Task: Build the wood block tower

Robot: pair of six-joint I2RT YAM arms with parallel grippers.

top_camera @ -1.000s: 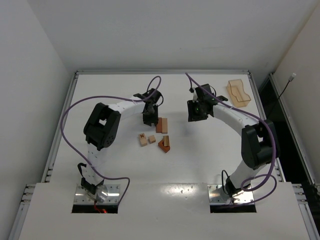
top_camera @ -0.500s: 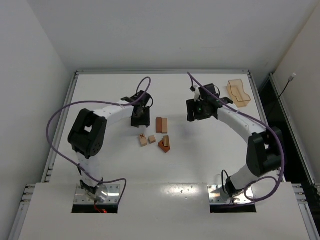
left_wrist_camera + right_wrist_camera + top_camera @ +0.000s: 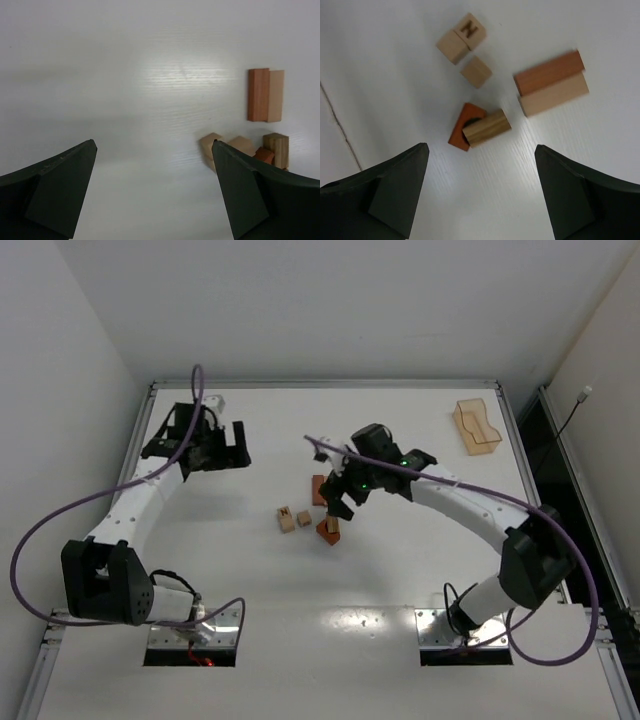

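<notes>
Wooden blocks lie loose in one small cluster mid white tabletop [image 3: 400,570]. Reddish-orange wooden bar [image 3: 548,73] and light tan wooden bar [image 3: 553,100] lie flat, long sides touching. Near them are three small light tan cubes. The lettered tan cube [image 3: 471,30] has a dark letter on its top face and touches the plain tan cube [image 3: 451,47]. The third tan cube [image 3: 476,71] sits just beside that pair, apart. Reddish-orange notched block [image 3: 461,132] lies flat. A darker tan short block [image 3: 486,128] rests tilted across its edge, touching it.
</notes>
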